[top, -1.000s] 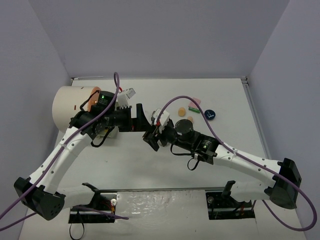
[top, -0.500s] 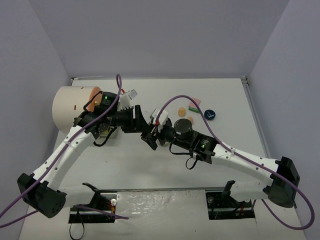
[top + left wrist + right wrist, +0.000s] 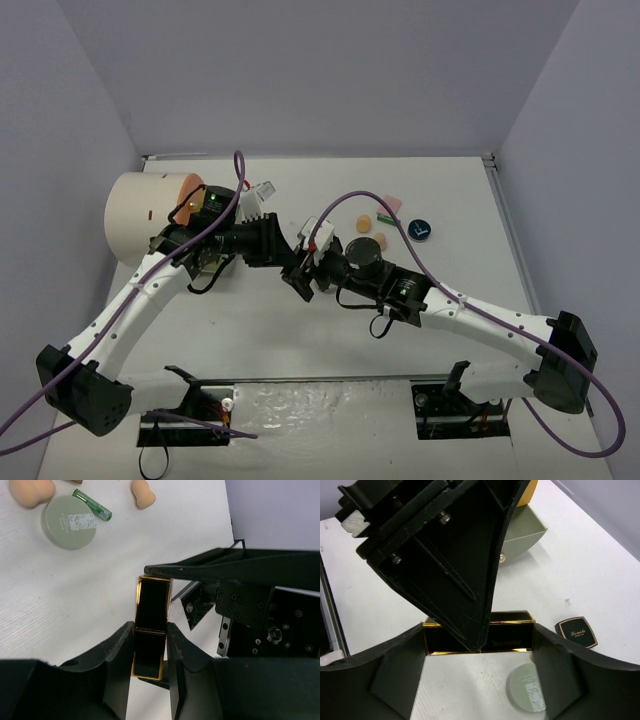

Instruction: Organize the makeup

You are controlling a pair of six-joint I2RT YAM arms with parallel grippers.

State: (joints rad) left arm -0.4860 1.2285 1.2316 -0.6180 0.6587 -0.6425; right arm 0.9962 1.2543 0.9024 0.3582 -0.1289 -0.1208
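A black-and-gold lipstick [image 3: 152,605] [image 3: 512,640] is held well above the table between both arms. My left gripper [image 3: 150,630] [image 3: 288,246] is shut across its narrow sides. My right gripper [image 3: 479,647] [image 3: 300,272] is opening around it end to end, with a finger at each end. The left gripper's finger covers the lipstick's middle in the right wrist view. On the table lie a pale green disc [image 3: 69,521] [image 3: 526,687], a green tube [image 3: 92,505], two peach sponges [image 3: 32,491] [image 3: 142,492] and a black square compact [image 3: 576,631].
The large cream cylinder [image 3: 150,215] with an orange front lies at the back left beside the left arm. Further right lie a pink pad [image 3: 388,203] and a dark round compact [image 3: 420,230]. A grey-green box [image 3: 522,537] sits beyond the grippers.
My left gripper has closed its jaws on the lipstick. The right gripper has begun to open at the lipstick's ends and shifted slightly left.
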